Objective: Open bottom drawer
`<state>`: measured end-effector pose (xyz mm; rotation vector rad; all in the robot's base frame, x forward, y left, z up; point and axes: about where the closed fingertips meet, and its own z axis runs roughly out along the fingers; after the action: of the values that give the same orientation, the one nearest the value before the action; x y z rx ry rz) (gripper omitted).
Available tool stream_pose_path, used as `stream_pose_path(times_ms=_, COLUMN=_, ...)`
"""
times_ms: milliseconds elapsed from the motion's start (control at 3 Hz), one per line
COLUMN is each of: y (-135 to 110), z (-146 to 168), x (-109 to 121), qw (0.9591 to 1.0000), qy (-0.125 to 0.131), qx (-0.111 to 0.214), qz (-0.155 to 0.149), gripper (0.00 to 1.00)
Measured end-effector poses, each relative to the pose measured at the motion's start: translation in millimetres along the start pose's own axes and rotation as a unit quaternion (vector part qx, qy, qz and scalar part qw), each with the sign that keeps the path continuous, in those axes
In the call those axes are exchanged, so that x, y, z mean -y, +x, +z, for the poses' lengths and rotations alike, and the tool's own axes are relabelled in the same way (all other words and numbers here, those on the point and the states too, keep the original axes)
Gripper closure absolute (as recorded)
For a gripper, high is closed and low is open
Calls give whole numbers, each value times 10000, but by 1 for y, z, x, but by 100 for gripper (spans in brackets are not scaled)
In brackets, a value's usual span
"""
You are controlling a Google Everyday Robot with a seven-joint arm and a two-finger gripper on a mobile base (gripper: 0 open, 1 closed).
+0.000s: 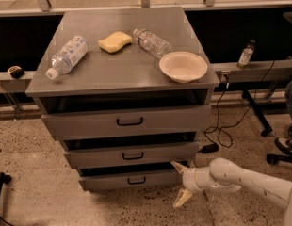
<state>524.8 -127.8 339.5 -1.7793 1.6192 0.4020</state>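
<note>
The grey cabinet stands on a speckled floor, and the bottom drawer is its lowest tier, the narrowest of the three fronts, with a small black loop handle at its middle and a dark gap along its top edge. Above it sits the middle drawer, and above that the top drawer, the widest front. The pincer is low at the right end of the bottom drawer, on a white arm that reaches in from the lower right. Its two pale fingers are spread wide and hold nothing. The upper finger points at the drawer's upper right corner, and whether it touches the metal cannot be told. The lower finger hangs below the drawer front, just over the floor. The handle lies well to the left of the pincer. On the worktop a water bottle lies on its side at the left, a yellow sponge rests near the middle, a second bottle lies just right of it, and a cream bowl stands near the right front corner.
</note>
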Motion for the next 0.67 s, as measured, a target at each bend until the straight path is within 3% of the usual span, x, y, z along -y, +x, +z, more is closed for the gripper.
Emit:
stream_pose_path(times_ms=333, y=3, z=13, x=-1, qw=9997, qy=-219, qx=25, qz=45, gripper=0)
stream_pose_path(times_ms=667, y=35, z=50, x=-4, qw=9982, qy=-434, qx=-358, qz=194, gripper=0)
